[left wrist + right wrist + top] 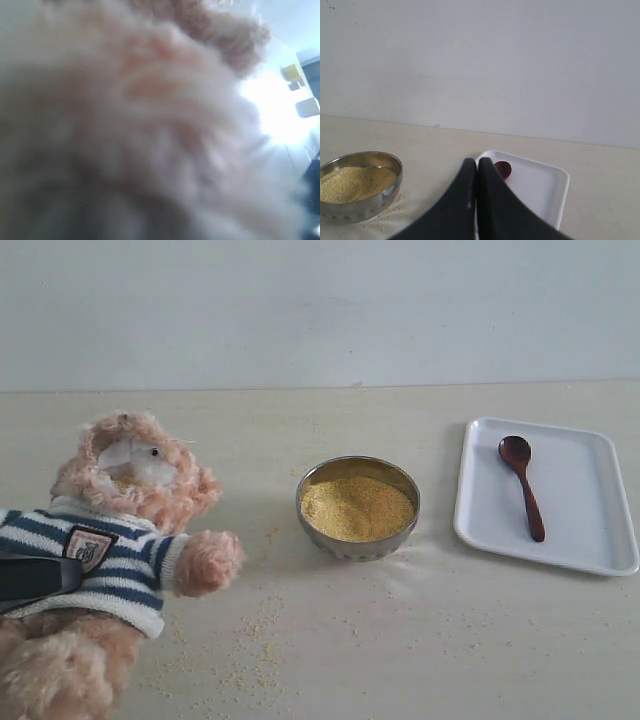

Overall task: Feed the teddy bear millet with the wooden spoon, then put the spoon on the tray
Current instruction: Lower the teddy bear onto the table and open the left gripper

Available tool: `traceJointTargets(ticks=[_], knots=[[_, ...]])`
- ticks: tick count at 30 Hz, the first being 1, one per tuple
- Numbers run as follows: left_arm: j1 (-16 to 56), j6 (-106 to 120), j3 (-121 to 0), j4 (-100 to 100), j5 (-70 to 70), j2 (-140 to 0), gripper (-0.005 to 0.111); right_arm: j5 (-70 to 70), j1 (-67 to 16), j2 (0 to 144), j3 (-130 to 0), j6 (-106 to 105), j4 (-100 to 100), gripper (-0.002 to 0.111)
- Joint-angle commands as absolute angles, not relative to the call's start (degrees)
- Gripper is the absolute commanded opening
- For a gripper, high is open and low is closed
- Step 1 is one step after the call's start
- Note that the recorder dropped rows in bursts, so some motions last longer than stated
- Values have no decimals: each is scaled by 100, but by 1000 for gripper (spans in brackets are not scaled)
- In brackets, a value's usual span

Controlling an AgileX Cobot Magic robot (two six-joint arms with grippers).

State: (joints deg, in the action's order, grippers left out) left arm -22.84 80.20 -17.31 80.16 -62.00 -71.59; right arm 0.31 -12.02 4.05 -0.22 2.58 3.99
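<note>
Pressing its two black fingers tip to tip, the right gripper [477, 165] is fully closed and holds nothing. Only its own wrist view shows it; the exterior view leaves it out. Right beside its tips the bowl end of the wooden spoon [503, 169] peeps out, lying on the white tray [540, 187]. The exterior view gives the whole spoon, resting inside the tray with its handle pointing toward the near edge. Next to the tray stands the metal bowl [352, 540], heaped with millet [357, 508].

The left gripper [45, 578] shows as one dark finger lying across the striped sweater of the teddy bear [120, 530]. How wide its jaws stand cannot be told, since its wrist view is filled with blurred fur. Loose grains [255, 635] dot the table [450, 640] near the bear.
</note>
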Motion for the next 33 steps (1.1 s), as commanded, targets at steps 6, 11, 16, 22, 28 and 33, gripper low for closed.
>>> traceJointTargets(ticks=[6, 11, 16, 22, 28, 33], knots=[[-2305, 8054, -1909, 8333, -5154, -7150, 5, 0, -1199, 380, 0, 258, 427, 0], [-2131, 8104, -2100, 8362, -5103, -7482, 5, 0, -1199, 380, 0, 258, 427, 0], [-1785, 8619, -2240, 8864, -4911, -8108, 5, 0, -1199, 380, 0, 258, 427, 0], [-1499, 9240, -2457, 9363, -4745, -8890, 5, 0, -1199, 380, 0, 258, 427, 0], [-1459, 9609, -2659, 9552, -4731, -9506, 5, 0, -1199, 380, 0, 258, 427, 0], [-1459, 9963, -2707, 9703, -4698, -9674, 21, 0, -1199, 380, 0, 258, 427, 0]])
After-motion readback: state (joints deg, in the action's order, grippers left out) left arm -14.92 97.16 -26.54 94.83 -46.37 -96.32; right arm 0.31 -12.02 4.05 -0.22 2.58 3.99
